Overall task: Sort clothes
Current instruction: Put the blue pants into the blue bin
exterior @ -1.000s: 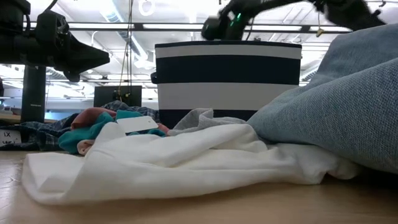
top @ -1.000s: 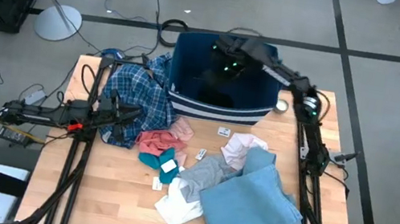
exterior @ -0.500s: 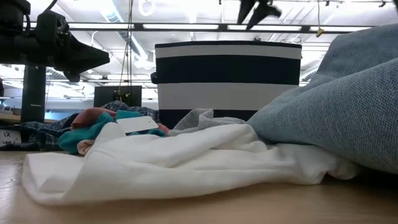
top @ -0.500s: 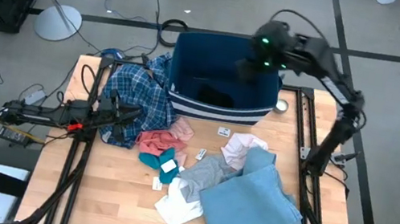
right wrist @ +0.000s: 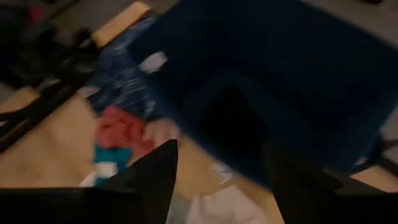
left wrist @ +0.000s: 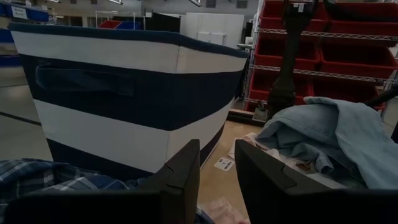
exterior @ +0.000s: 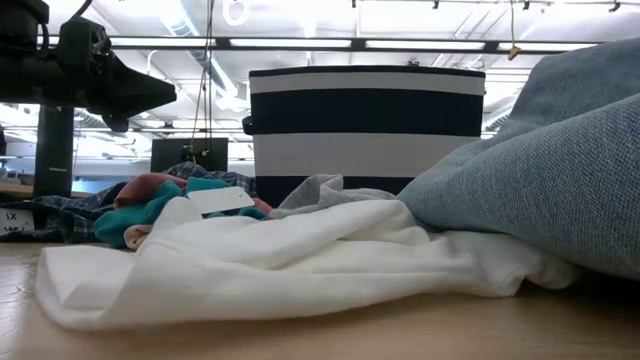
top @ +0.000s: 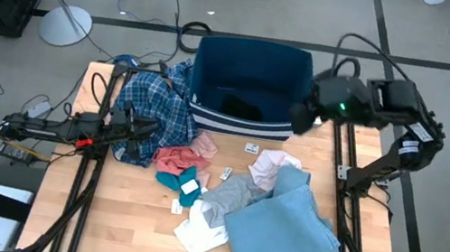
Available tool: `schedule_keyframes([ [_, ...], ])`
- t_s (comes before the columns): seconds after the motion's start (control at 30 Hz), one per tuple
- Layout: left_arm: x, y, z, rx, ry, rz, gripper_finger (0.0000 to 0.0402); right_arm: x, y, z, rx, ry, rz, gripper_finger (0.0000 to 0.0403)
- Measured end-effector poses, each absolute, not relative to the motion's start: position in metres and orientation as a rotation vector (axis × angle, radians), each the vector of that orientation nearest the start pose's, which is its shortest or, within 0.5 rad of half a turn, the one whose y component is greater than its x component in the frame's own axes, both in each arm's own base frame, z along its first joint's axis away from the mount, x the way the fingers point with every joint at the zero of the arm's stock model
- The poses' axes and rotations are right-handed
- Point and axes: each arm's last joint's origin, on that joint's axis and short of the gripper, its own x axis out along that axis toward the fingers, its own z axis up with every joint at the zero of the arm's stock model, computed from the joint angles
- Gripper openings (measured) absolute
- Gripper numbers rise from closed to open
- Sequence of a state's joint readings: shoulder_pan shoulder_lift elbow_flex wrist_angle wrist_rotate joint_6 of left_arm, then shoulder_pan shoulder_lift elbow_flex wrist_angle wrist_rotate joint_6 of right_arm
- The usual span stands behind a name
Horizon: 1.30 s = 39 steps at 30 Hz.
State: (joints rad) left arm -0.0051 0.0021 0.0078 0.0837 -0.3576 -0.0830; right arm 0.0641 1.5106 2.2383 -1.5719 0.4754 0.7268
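I had the right gripper [top: 301,119] raised over the bin's [top: 243,127] right front corner, near the table's [top: 118,218] far right corner; its fingers [right wrist: 152,180] stood spread apart with nothing between them, and its wrist camera looked down into the dark bin, where a dark item [top: 240,107] lay on the bottom. The left gripper [top: 152,125] waited in the air along the table's left edge, above the blue-white plaid shirt [top: 151,104]; its fingers [left wrist: 180,171] showed a narrow gap and held nothing.

The plaid shirt lay heaped at the far left corner, touching the bin's left wall. Just nearer me than the shirt sat the salmon pink piece [top: 179,155], with the small teal piece [top: 184,179] touching it toward the middle of the table. The pale pink garment [top: 271,166] lay in front of the bin's right half. The grey garment [top: 232,196] lay between the teal piece and the large light blue garment [top: 284,237], which covered the near right corner. The white garment [top: 200,232] lay at the near edge, tucked partly under the grey and blue
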Motion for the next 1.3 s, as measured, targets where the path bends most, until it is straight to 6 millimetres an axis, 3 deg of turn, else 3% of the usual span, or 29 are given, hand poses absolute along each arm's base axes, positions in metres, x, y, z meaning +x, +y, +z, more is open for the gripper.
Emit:
schedule_keyframes([
  [0.23, 0.095, 0.01, 0.174, -0.099, -0.103, 0.348, 0.0108, 0.209, 0.038, 0.504, 0.434, 0.628, -0.553, 0.0238],
  [0.5, 0.095, 0.01, 0.174, -0.098, -0.104, 0.348, 0.0108, 0.201, 0.066, 0.492, 0.478, 0.711, -0.432, 0.023],
  [0.9, 0.095, 0.01, 0.174, -0.099, -0.103, 0.349, 0.0108, 0.166, 0.077, 0.419, 0.607, 1.018, -0.451, 0.0229],
  [1.17, 0.095, 0.01, 0.174, -0.099, -0.103, 0.348, 0.0108, 0.173, 0.093, 0.366, 0.499, 1.253, -0.469, 0.023],
  [1.3, 0.095, 0.01, 0.174, -0.099, -0.104, 0.348, 0.0108, 0.183, 0.106, 0.354, 0.483, 1.281, -0.4, 0.0238],
])
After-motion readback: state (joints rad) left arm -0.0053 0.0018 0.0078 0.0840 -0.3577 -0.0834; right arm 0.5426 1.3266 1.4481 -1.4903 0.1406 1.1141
